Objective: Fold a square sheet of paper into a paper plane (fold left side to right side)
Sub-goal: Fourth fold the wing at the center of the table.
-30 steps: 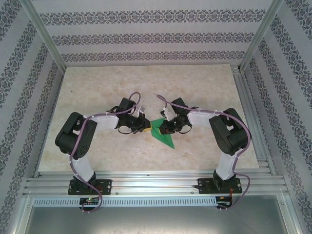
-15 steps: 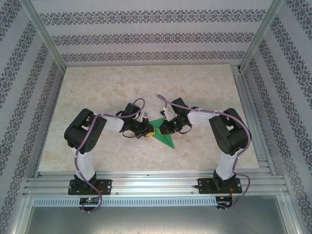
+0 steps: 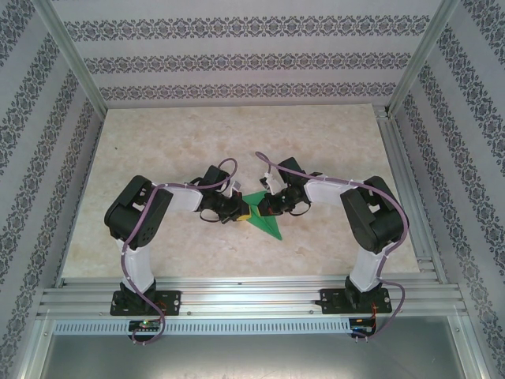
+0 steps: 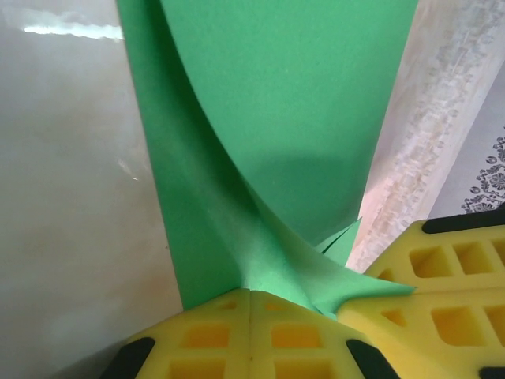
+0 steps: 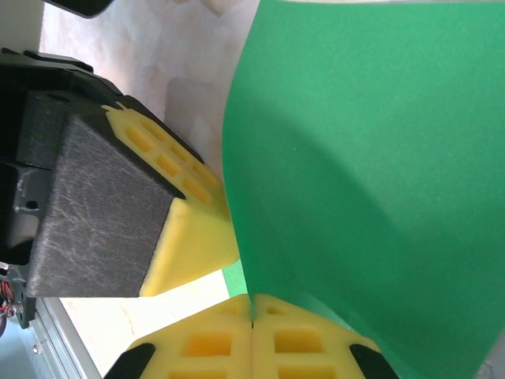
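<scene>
Paper, green, part-folded: pinched between two hands at mid-tabletop

Item: green sheet of paper (image 3: 263, 218), thin, plain and bright. It sits near the middle of the pale marbled tabletop (image 3: 197, 134), between the two arms. From the top camera it reads as a pointed shape. Its long tip aims toward the near right, and its upper part lies between the two hands.

Grip, left hand (image 3: 239, 210): clenched on the paper's left side. The left wrist camera shows its two yellow fingers (image 4: 205, 335) pressed together with no gap. The paper is gathered into a crumpled peak at their seam. From there the sheet rises in a curved, lifted flap, with a flatter strip beneath it on the left.

Grip, right hand (image 3: 265, 208): clenched on the paper's right side. In the right wrist camera its own yellow pair is shut. The sheet's edge enters the seam, and the sheet bows upward as a broad smooth surface.

Relation: the hands stand tip to tip, just beside each other; whether they touch cannot be told. In the right wrist view, the left hand's grey pad (image 5: 95, 213) sits just beside the paper's edge.

Surround: aluminium rail (image 3: 252, 301) along the near edge; patterned wallpaper panels (image 3: 237, 59) on three sides.
</scene>
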Motion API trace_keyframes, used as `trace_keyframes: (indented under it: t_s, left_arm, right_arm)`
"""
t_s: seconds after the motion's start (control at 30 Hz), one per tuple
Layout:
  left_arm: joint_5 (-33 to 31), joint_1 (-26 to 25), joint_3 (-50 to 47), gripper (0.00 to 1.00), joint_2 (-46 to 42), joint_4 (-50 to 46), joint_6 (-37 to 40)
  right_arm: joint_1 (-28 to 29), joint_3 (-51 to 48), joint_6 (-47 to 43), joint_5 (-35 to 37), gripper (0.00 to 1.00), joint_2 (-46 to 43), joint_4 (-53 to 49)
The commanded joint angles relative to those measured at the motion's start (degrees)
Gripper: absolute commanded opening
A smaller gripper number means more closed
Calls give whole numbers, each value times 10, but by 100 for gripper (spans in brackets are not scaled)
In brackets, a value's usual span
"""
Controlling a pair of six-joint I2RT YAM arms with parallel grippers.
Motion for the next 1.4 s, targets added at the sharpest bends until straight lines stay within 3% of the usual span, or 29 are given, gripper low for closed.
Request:
trace_keyframes:
  t_s: [0.0, 0.43, 1.37]
  left_arm:
    - [-76, 1, -10, 0, 23, -59, 19]
    - [-88, 0, -11, 0, 35, -60, 20]
    - [-92, 0, -8, 0, 43, -65, 24]
  right_arm:
    - [-5, -4, 4, -15, 0, -18, 12]
    - [-28, -23, 6, -57, 0, -4, 27]
    - [-63, -22, -22, -49, 0, 20, -10]
